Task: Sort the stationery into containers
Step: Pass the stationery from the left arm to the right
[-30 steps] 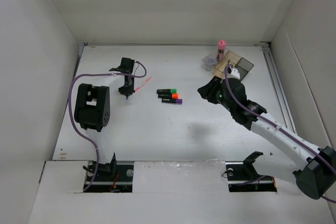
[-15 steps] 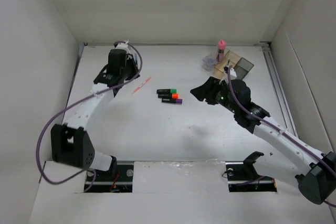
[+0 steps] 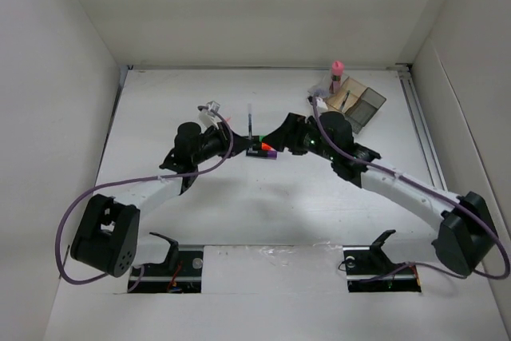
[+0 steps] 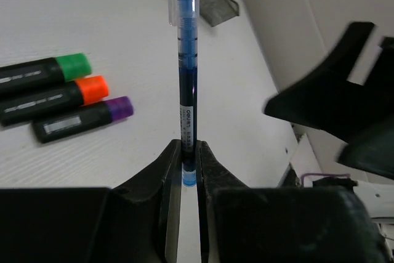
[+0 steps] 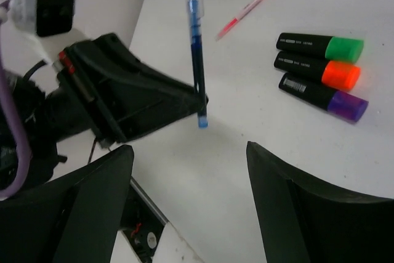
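Holding the pen: the left gripper (image 4: 189, 152) was closed tight on the low end of the blue-white pen (image 4: 186, 60).
Pen axis: it ran crosswise to the left fingers, held off the table just left of the three markers (image 3: 262, 148).
Right gripper (image 5: 188, 149): jaws wide apart and empty, just right of the pen and facing it.
Tray (image 3: 363, 101): far right, nearer the right arm.
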You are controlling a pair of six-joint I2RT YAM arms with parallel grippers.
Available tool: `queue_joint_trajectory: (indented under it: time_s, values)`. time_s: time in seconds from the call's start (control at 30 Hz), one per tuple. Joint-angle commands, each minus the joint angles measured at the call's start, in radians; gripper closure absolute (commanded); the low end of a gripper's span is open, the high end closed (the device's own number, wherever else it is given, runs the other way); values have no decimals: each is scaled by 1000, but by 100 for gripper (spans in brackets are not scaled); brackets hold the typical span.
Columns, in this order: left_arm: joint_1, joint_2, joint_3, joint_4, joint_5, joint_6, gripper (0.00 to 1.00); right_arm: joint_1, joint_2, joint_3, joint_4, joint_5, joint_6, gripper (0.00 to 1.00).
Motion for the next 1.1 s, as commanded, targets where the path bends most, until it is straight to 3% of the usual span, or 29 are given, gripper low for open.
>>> queue_joint_trajectory:
  time_s: [0.0, 0.23, 0.33, 0.43, 0.47, 0.57, 0.6, 0.67, 0.7, 0.73, 0.87, 0.97, 1.07]
  values:
    - [-6, -15, -38, 279, 117, -54, 100, 8, 108, 112, 82, 42, 3, 20]
    - [-6, 65, -73, 434, 221, -100, 99, 8, 254, 220, 82, 28, -33, 23]
    - [-6, 86, -73, 459, 252, -111, 99, 17, 287, 246, 82, 38, -44, 29]
    - [-6, 96, -73, 478, 261, -111, 99, 8, 309, 255, 82, 38, -44, 43]
    - [-6, 105, -73, 478, 261, -111, 99, 8, 318, 264, 82, 38, -44, 43]
    - [-6, 105, -73, 478, 261, -111, 96, 8, 327, 275, 82, 38, -44, 61]
    - [-6, 105, -73, 478, 261, -111, 96, 8, 338, 275, 82, 38, -44, 72]
    - [-6, 105, -73, 478, 261, -111, 88, 8, 338, 275, 82, 38, -44, 83]
    - [-6, 105, -73, 478, 261, -111, 74, -2, 338, 275, 82, 38, -44, 87]
    - [-6, 105, -73, 478, 261, -102, 65, -2, 338, 284, 82, 59, -44, 92]
    - [-6, 83, -82, 459, 221, -62, 33, -57, 314, 296, 13, 105, -44, 95]
    - [-6, 33, -73, 364, 166, 6, 30, -150, 286, 336, -48, 136, -44, 95]
    - [-6, -45, -82, 266, 67, 62, 28, -318, 298, 387, -131, 223, -44, 95]
